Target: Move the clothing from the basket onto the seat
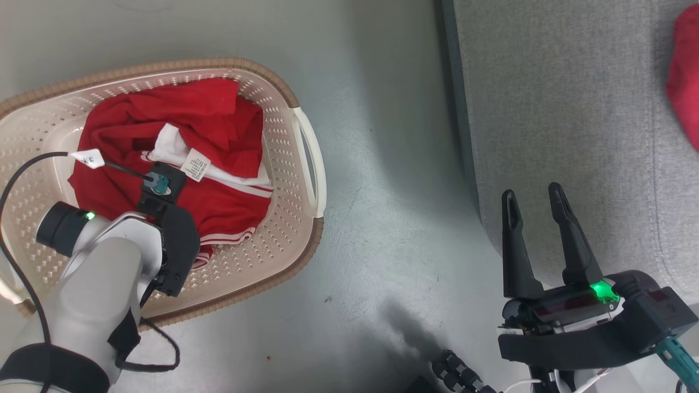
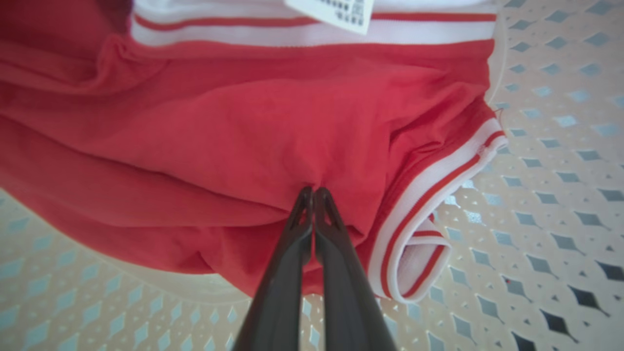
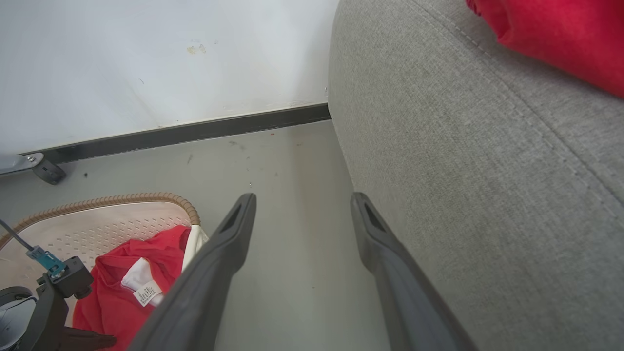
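Red fabric puckers at the left gripper (image 2: 312, 195), its jaws together on a fold of the clothing (image 1: 218, 202), which lies crumpled in the basket. It looks a thin pinch, I think, so lift slowly and clear the rim. The right gripper (image 1: 538, 196) hangs with jaws apart beside the seat's (image 1: 573, 109) near edge. Another red garment (image 1: 685, 82) lies at its far right edge.

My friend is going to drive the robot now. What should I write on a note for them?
Left gripper: shut, pinching a fold of the red garment inside the basket.
Right gripper: open, holding nothing, by the edge of the seat.
Done: the other red garment lies on the seat.
Left to do: lift the pinched garment out and lay it on the seat.
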